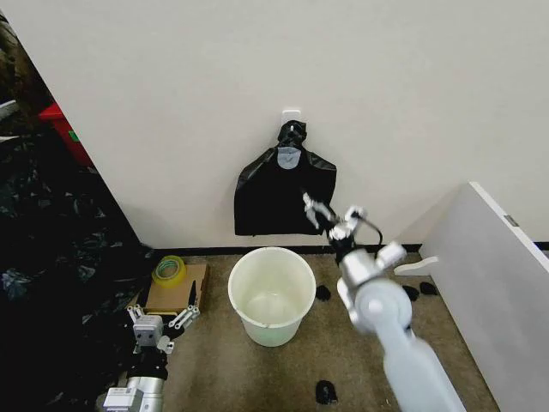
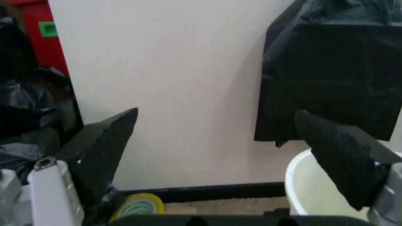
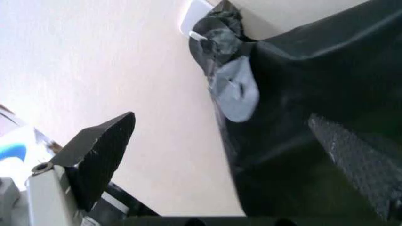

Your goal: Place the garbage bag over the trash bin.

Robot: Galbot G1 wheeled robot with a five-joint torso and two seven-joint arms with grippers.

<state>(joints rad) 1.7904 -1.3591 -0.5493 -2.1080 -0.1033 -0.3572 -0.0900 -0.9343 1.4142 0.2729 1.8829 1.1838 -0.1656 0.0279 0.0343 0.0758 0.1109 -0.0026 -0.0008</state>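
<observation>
The cream-white trash bin (image 1: 257, 330) stands open and unlined on the carpet by the wall; its rim also shows in the left wrist view (image 2: 298, 188). The garbage bag is in view. Above the bin, this flat black bundle (image 1: 283, 193) hangs knotted from a white hook (image 1: 292, 114). My right gripper (image 1: 330, 210) is raised and open at the bundle's lower right edge. In the right wrist view its fingers (image 3: 221, 117) frame the bundle (image 3: 301, 94) and knot, holding nothing. My left gripper (image 1: 163, 316) is open low at the left, aimed at the wall (image 2: 217, 115).
A heap of black plastic sheeting (image 1: 51, 257) fills the left side, with a red box (image 1: 64, 129) behind it. Cardboard (image 1: 171, 292) and a tape roll (image 1: 169, 269) lie left of the bin. A white panel (image 1: 489, 283) leans at the right. Small black objects (image 1: 325, 392) dot the floor.
</observation>
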